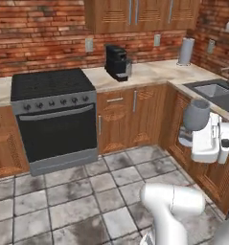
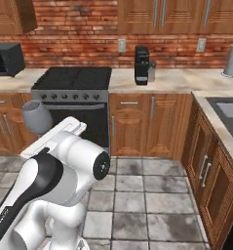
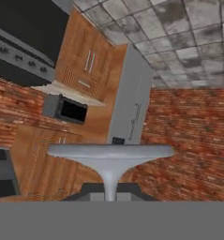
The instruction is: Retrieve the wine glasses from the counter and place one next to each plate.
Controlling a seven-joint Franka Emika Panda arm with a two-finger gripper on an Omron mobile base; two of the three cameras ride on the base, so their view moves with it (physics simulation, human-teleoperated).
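Wine glass [image 1: 196, 115], grey translucent, rounded bowl, thin stem [image 3: 109, 180], flat round foot [image 3: 110, 152], is held by the stem in the clenched gripper [image 3: 110, 191], aloft over grey stone floor tiles [image 1: 77, 201], near brown cabinets [image 1: 135, 115].

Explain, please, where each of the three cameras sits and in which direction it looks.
Left base view: behind the arm to its left, facing the stove; the white arm holds a wine glass at right.
Right base view: behind to the right, facing the same stove; the arm fills the lower left.
Hand view: on the hand, rolled over, looking along the glass's stem and foot.
Both base views share the coffee machine.
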